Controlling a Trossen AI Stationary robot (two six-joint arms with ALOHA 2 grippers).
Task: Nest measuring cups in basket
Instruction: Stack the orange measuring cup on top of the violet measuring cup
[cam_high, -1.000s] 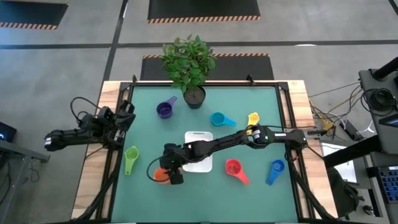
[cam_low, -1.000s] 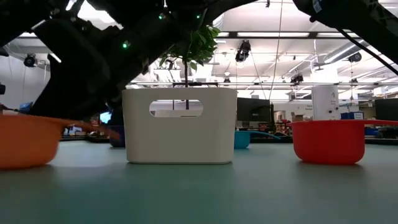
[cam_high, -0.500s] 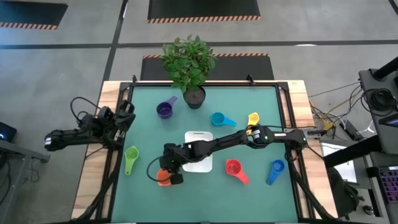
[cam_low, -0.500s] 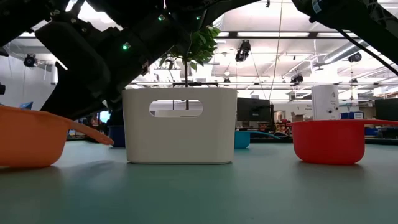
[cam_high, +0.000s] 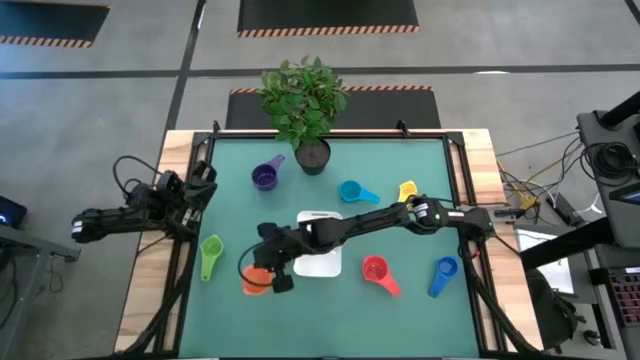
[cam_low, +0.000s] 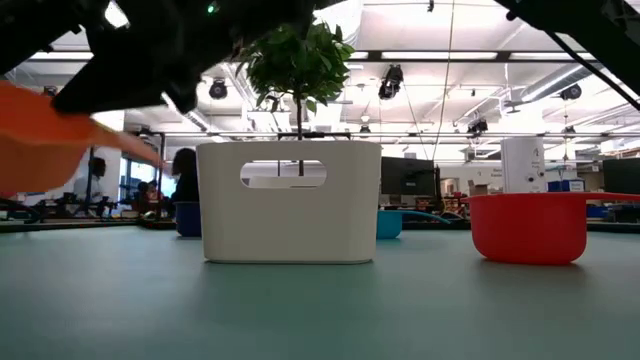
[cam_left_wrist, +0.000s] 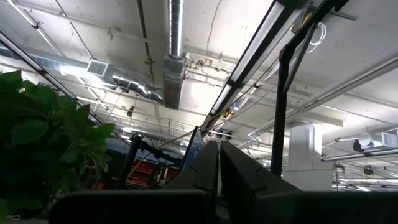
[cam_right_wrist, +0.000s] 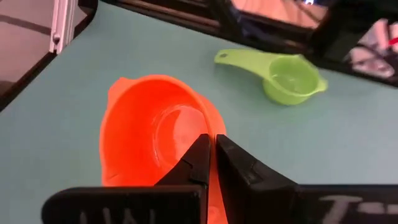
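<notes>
The orange measuring cup (cam_high: 254, 281) hangs above the table, left of and nearer than the white basket (cam_high: 326, 265). My right gripper (cam_high: 272, 276) is shut on it, its arm reaching in across the basket. In the right wrist view the cup's bowl (cam_right_wrist: 149, 130) faces up in front of the fingers. The low view shows the cup (cam_low: 40, 140) high at the left, clear of the table. My left gripper (cam_high: 207, 190) waits shut at the table's left edge, pointing up at the ceiling (cam_left_wrist: 219, 146). My right gripper pinches the orange cup between its two fingers (cam_right_wrist: 200, 158) on the side of the bowl that faces the wrist. Only a thin orange strip (cam_right_wrist: 212, 177) shows between them. The fingers slant down from the table's right. The cup is lifted clear and tilted.
The other cups rest on the mat: green (cam_high: 210, 255) to the left, purple (cam_high: 264, 177), teal (cam_high: 352, 191) and yellow (cam_high: 407, 189) at the back, red (cam_high: 376, 270) and blue (cam_high: 443, 270) to the right. A potted plant (cam_high: 312, 155) stands at the far edge.
My right gripper has shut on the orange cup and gone up with it. The cup stood on the table before. It now hangs clear and tilted.
</notes>
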